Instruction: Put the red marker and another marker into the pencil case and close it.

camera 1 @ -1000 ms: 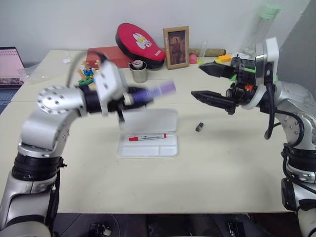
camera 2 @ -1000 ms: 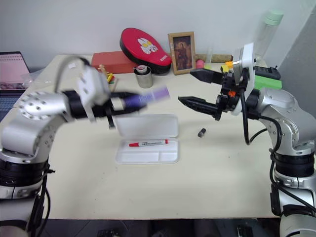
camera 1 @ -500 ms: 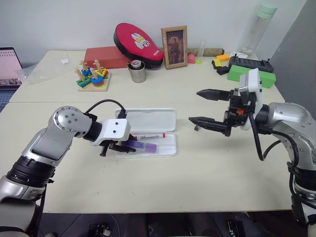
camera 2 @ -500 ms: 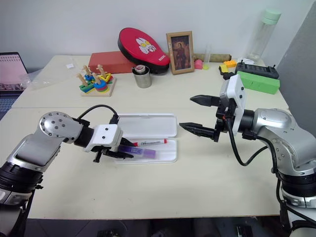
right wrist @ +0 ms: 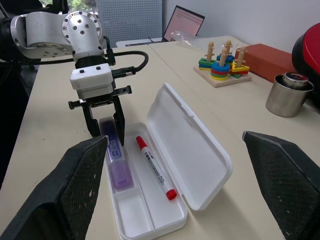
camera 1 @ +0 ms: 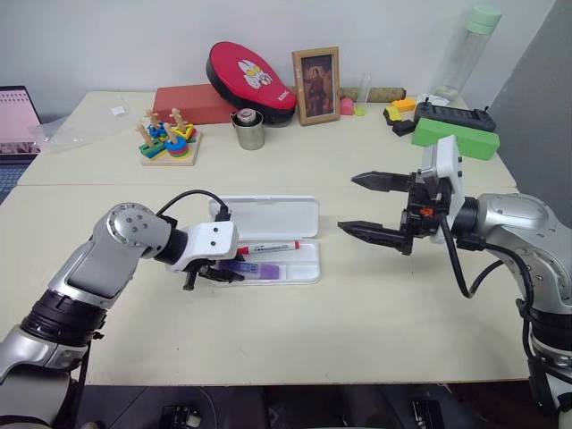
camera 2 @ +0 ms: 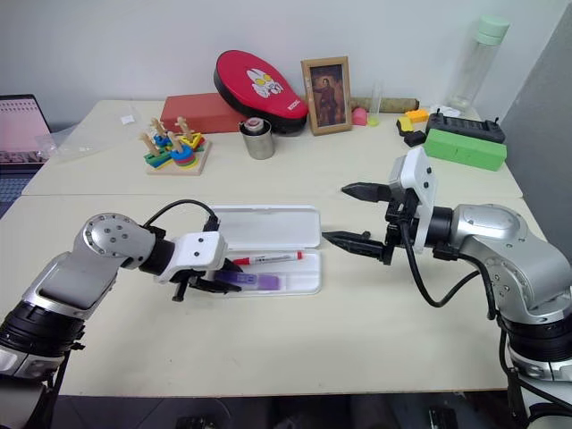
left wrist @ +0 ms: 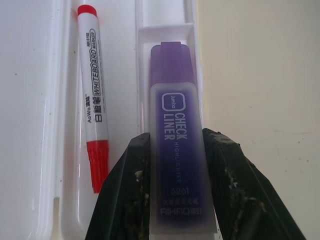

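The flat white rectangular plastic pencil case [camera 1: 268, 241] with rounded corners lies open on the pale cream surface [camera 1: 295, 331], its hinged lid laid back flat on the far side of the tray. The tray is split lengthwise into compartments. In the compartment next to the lid lies the slim white-barrelled red marker [camera 1: 267, 248] with a red cap and a red tail end and black lettering along its barrel; it rests flat, just beyond the left gripper's fingertips and parallel to them. In the nearer compartment sits the short, flat, translucent purple highlighter [left wrist: 176, 135] with a darker purple cap and pale printed lettering, lying down in the tray alongside the red marker but apart from it.

The left gripper [camera 1: 214, 273] reaches down into that nearer compartment, its two black fingers [left wrist: 134, 170] narrowed and pressed on either flat side of the purple highlighter's tail end, so the highlighter sticks out straight ahead of the fingertips.

The right gripper [camera 1: 366, 206] hovers above the surface well to the right of the pencil case, its two black fingers spread wide with nothing between them, pointing toward the case.
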You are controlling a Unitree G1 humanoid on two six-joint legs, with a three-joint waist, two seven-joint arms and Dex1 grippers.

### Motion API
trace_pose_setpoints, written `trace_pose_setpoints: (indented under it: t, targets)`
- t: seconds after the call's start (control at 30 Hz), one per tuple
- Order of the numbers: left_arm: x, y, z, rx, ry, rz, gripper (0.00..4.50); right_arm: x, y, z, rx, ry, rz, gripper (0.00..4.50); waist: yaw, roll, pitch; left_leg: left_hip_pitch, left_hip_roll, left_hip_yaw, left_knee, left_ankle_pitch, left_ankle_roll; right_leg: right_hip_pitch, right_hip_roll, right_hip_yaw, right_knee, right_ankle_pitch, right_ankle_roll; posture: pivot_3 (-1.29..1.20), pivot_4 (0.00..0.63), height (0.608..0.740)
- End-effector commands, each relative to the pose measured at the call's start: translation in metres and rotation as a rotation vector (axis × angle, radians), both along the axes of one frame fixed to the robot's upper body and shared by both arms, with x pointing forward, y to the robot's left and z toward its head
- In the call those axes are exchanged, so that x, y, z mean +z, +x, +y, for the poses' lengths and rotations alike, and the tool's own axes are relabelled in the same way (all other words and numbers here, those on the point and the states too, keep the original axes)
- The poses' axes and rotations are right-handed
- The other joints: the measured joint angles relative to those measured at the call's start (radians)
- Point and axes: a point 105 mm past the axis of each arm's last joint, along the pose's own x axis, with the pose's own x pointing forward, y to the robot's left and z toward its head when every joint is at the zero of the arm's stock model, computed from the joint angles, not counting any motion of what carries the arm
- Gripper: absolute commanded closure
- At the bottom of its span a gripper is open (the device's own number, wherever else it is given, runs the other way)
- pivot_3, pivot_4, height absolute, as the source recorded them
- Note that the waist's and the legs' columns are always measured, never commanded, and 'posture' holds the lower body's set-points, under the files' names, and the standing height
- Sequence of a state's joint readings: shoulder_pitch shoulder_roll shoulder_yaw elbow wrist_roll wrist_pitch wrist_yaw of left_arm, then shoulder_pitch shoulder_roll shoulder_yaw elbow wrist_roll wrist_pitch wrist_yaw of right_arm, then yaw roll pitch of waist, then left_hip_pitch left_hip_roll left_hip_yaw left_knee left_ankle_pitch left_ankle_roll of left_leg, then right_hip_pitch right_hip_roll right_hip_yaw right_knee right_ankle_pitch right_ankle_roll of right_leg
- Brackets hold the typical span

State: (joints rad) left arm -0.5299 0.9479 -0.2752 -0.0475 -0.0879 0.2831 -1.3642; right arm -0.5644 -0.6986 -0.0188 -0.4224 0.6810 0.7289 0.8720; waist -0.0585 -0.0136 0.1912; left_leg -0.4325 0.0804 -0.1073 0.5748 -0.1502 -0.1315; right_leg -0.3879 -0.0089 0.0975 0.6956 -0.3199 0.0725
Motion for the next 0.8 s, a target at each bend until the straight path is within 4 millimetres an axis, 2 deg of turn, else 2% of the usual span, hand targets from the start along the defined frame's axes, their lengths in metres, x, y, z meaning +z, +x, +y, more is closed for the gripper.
trace_pose_setpoints:
  t: [0.03,0.43,0.5,0.8]
  targets:
    - [0.007,0.001,-0.003,0.003,-0.012,-0.037,3.29,0.010,-0.001,0.001,0.008,0.008,-0.049,0.00,0.000,0.000,0.000,0.000,0.000,0.000,0.000,0.000,0.000,0.000,0.000,0.000,0.000,0.000,0.000,0.00,0.150,0.740]
    - [0.003,0.001,-0.005,-0.014,-0.025,-0.034,3.29,0.010,0.000,0.002,0.011,0.014,-0.049,0.00,0.000,0.000,0.000,0.000,0.000,0.000,0.000,0.000,0.000,0.000,0.000,0.000,0.000,0.001,-0.002,0.00,0.150,0.740]
    - [0.003,0.002,-0.006,-0.014,-0.033,-0.033,2.59,0.010,0.000,0.002,0.011,0.013,-0.047,0.00,0.000,0.000,0.000,0.000,0.000,0.000,0.000,0.000,0.000,0.000,0.000,0.000,0.000,0.001,-0.002,0.00,0.150,0.740]
    - [0.002,0.003,-0.010,-0.002,-0.061,-0.028,0.95,-0.003,0.004,0.002,-0.011,-0.010,-0.015,0.00,0.000,0.000,0.000,0.000,0.000,0.000,0.000,0.000,0.000,0.000,0.000,0.000,0.000,0.001,-0.002,0.00,0.150,0.740]
